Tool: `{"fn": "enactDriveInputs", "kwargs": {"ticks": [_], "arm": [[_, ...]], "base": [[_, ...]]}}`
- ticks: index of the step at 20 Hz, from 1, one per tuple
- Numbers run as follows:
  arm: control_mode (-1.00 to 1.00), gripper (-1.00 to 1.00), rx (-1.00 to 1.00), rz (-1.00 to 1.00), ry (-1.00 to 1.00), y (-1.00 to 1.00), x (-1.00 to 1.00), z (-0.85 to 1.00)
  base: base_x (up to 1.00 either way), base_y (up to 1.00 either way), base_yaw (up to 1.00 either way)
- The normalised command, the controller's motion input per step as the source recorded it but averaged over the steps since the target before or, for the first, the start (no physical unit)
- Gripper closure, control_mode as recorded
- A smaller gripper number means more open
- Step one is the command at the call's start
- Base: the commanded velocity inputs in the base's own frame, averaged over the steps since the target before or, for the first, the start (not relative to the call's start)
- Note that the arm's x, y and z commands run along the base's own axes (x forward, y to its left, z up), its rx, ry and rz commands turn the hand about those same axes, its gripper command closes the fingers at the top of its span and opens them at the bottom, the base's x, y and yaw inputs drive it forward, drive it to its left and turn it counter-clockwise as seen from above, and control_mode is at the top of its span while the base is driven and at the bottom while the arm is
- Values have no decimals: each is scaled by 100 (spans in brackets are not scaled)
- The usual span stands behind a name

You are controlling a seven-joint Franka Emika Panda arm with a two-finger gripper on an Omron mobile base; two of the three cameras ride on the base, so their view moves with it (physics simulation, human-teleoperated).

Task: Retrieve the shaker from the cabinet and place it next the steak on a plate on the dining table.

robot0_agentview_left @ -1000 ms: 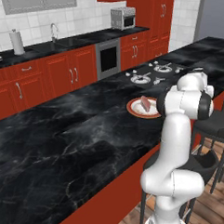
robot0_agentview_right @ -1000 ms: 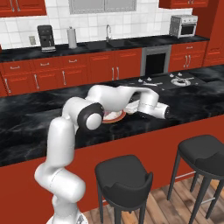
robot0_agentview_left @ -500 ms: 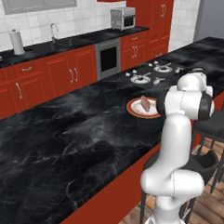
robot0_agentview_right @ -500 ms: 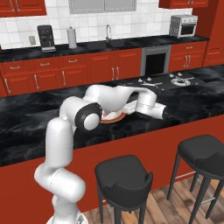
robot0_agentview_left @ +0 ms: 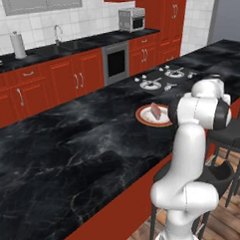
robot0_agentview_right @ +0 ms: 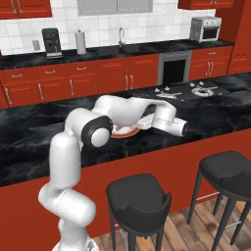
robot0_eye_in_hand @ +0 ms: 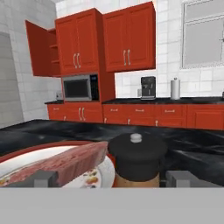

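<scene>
In the hand view the shaker [robot0_eye_in_hand: 136, 157], tan with a dark cap, stands upright on the black dining table [robot0_eye_in_hand: 197, 148] at the rim of the plate [robot0_eye_in_hand: 26, 151]. The steak [robot0_eye_in_hand: 65, 164] lies on that plate, just left of the shaker. My gripper [robot0_eye_in_hand: 114, 178] is open, its fingertips [robot0_eye_in_hand: 46, 178] wide apart on either side of the shaker and not clamping it. From the left base view the steak [robot0_agentview_left: 155, 111] and plate [robot0_agentview_left: 144, 118] sit near the table's edge, partly behind my arm. From the right base view my hand hangs low to the right of the plate [robot0_agentview_right: 122, 133].
Stove burners and knobs [robot0_agentview_left: 160, 80] are set into the table beyond the plate. Two black stools [robot0_agentview_right: 139, 198] stand along its near side. An upper cabinet door [robot0_eye_in_hand: 41, 48] hangs open to the upper left of the microwave [robot0_eye_in_hand: 78, 87]. The wall counter carries a coffee machine [robot0_eye_in_hand: 148, 87] and paper towel roll [robot0_eye_in_hand: 175, 89].
The arm has barely shifted beside the plate. The fingers have gone from shut to wide apart, letting go of the shaker.
</scene>
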Motion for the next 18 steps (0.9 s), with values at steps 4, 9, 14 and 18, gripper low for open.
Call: {"fn": "enactDriveInputs", "kwargs": {"ticks": [4, 9, 14, 18], "arm": [[-100, -100, 1, 0, -10, -27, -37, 1], [-100, -100, 9, -3, -7, -50, -57, 19], [-100, -100, 15, -9, -17, -55, -76, 60], [-100, -100, 8, -11, -26, -16, -93, 92]], "base": [[0, 0, 0], [0, 0, 0], [0, 0, 0], [0, 0, 0]]}}
